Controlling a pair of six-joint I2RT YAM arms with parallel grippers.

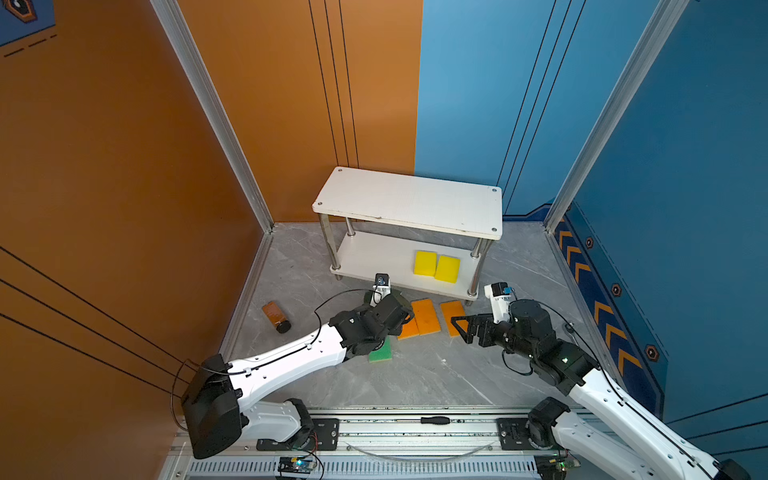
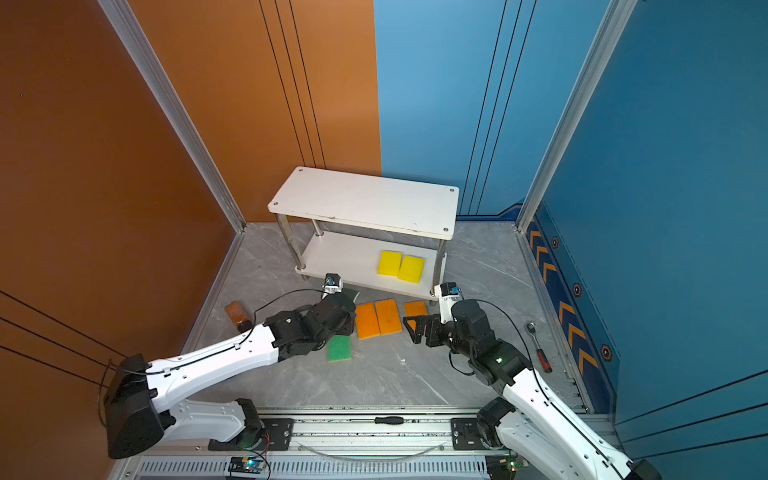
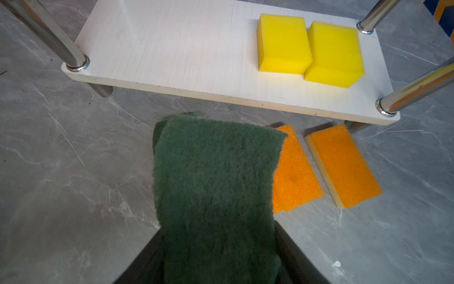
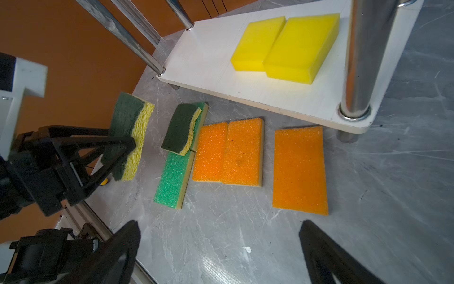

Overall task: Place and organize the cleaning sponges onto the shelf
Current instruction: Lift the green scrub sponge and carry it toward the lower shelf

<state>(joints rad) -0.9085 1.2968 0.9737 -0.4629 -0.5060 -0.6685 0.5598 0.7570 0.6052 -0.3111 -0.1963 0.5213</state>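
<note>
My left gripper [image 3: 218, 250] is shut on a dark-green wavy-edged sponge [image 4: 127, 137], held on edge above the floor just in front of the shelf [image 1: 409, 203]. Two plain yellow sponges [image 1: 436, 264] lie side by side on the shelf's lower board [image 3: 196, 61]. On the floor in front lie three orange-topped sponges [image 4: 231, 152], and a second dark-green sponge [image 4: 181, 127] resting on two light-green ones [image 4: 172, 182]. My right gripper [image 4: 221, 246] hangs open and empty over bare floor, near the rightmost orange sponge [image 4: 299, 169].
A brown bottle [image 1: 276, 318] lies on the floor at the left by the orange wall. A ratchet wrench [image 2: 538, 347] lies at the right by the blue wall. The arms' rail [image 1: 374, 424], with a black screwdriver [image 1: 434, 419] on it, runs along the front.
</note>
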